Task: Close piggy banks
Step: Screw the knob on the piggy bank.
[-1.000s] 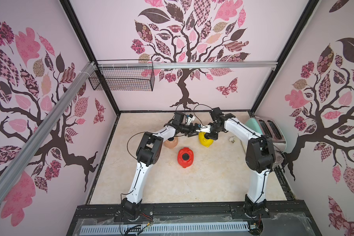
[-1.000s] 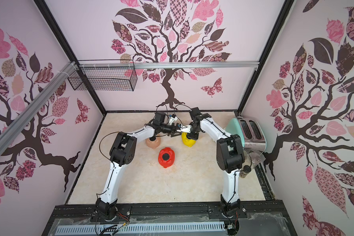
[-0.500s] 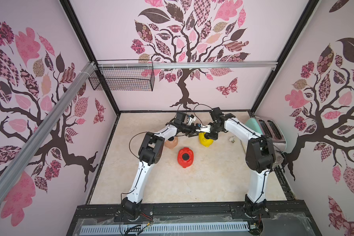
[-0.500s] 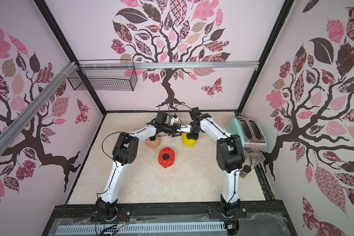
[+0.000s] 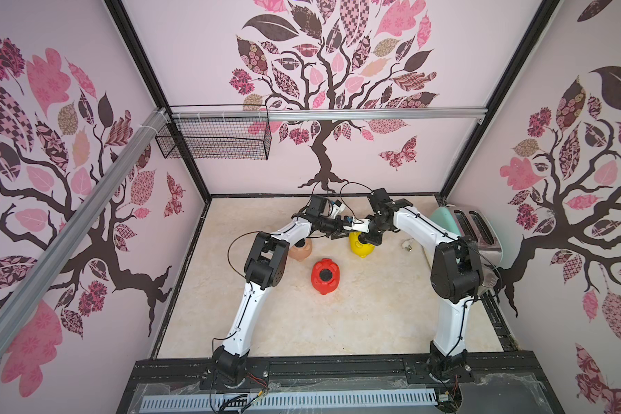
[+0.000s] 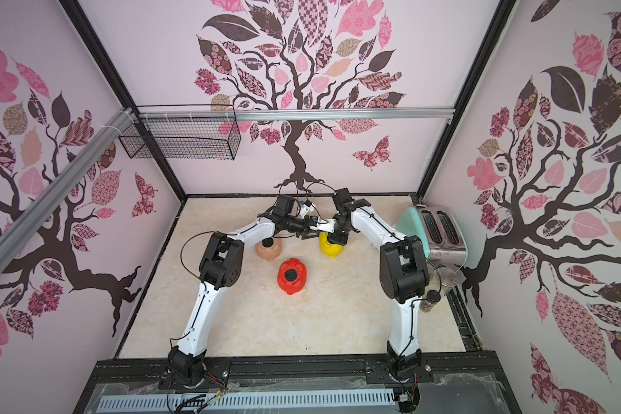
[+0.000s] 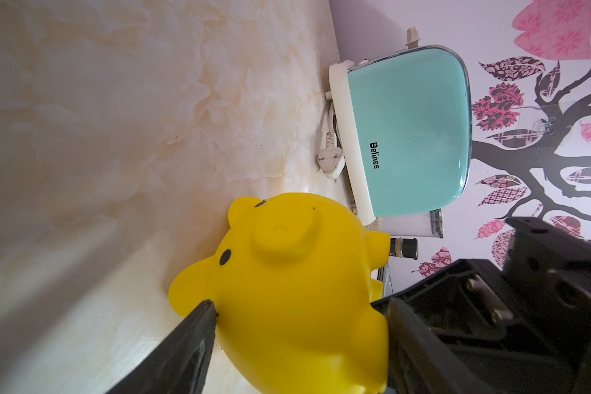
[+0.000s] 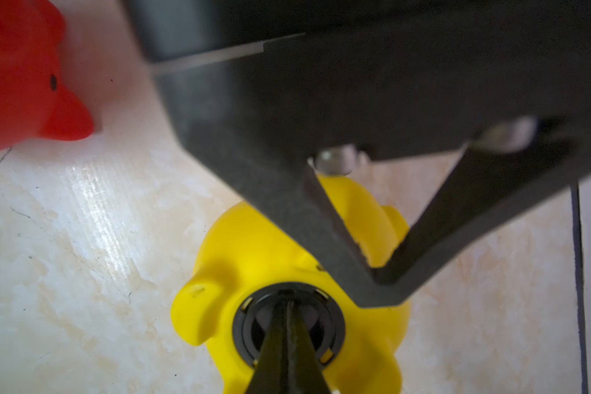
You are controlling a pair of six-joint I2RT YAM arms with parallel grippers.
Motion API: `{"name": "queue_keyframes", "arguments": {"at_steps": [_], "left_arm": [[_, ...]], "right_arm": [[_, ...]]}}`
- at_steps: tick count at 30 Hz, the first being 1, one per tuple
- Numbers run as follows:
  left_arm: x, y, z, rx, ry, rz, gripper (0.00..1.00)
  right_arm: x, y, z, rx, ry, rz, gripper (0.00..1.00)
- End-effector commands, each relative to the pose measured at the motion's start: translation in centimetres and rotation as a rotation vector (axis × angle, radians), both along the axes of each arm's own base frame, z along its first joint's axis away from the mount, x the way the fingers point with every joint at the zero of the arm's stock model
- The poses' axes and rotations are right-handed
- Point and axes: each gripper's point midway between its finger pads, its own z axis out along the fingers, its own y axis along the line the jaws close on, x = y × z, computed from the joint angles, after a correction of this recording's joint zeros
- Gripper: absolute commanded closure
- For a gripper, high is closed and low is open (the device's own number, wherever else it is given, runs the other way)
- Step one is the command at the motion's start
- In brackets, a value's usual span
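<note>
The yellow piggy bank (image 5: 361, 247) lies belly up on the tabletop (image 5: 373, 315), the nearest of the three pigs to the mint-green toaster (image 5: 477, 229) but clear of it. A black plug (image 8: 249, 331) sits in its round belly hole. The right end effector (image 8: 287, 303) is clenched, its two fingers pressed together with the tips resting in the middle of that plug. The left end effector (image 7: 301, 307) straddles the same pig from the side away from the toaster; its fingers (image 7: 198, 334) lie against the pig's opposite flanks, so it is grasping the body, with snout and eyes clear of the fingers. The red piggy bank (image 5: 318, 286) lies farther from the toaster, toward the arms' bases, also belly up with a black plug (image 5: 325, 275) in its hole, and nothing touches it. The peach piggy bank (image 6: 271, 252) is the farthest from the toaster, partly hidden under the left arm; a dark spot shows on top, but whether that is a plug or an open hole cannot be told.
</note>
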Motion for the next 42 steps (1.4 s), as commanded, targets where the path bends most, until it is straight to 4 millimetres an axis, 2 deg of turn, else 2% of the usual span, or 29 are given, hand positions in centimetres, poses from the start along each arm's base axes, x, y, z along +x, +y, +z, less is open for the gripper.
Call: {"name": "queue_keyframes", "arguments": {"at_steps": [1, 6, 14, 19, 29, 35, 42], "left_arm": [[-1.1, -0.4, -3.2, 0.051, 0.063, -0.011, 0.22], [-1.0, -0.3, -3.1, 0.051, 0.066, -0.006, 0.22], [-1.0, -0.2, -3.2, 0.055, 0.068, -0.003, 0.22], [-1.0, -0.3, -3.2, 0.053, 0.067, -0.003, 0.22], [-1.0, -0.3, -3.0, 0.051, 0.065, -0.001, 0.22], [-0.9, -0.2, -3.0, 0.051, 0.064, 0.001, 0.22], [-1.0, -0.3, -3.0, 0.051, 0.062, -0.003, 0.22]], "right_arm": [[-1.8, -1.1, -5.1, -0.064, 0.145, -0.049, 1.0], [-1.5, -1.4, -5.2, -0.072, 0.147, -0.101, 1.0], [-0.6, -0.4, -4.5, 0.012, 0.15, -0.219, 1.0], [-0.2, -0.7, -4.8, 0.024, 0.146, -0.308, 1.0], [0.9, -0.4, -3.7, 0.129, 0.133, -0.524, 1.0], [0.8, 0.0, -3.4, 0.174, 0.15, -0.615, 1.0], [1.1, -0.4, -3.3, 0.176, 0.151, -0.724, 1.0]]}}
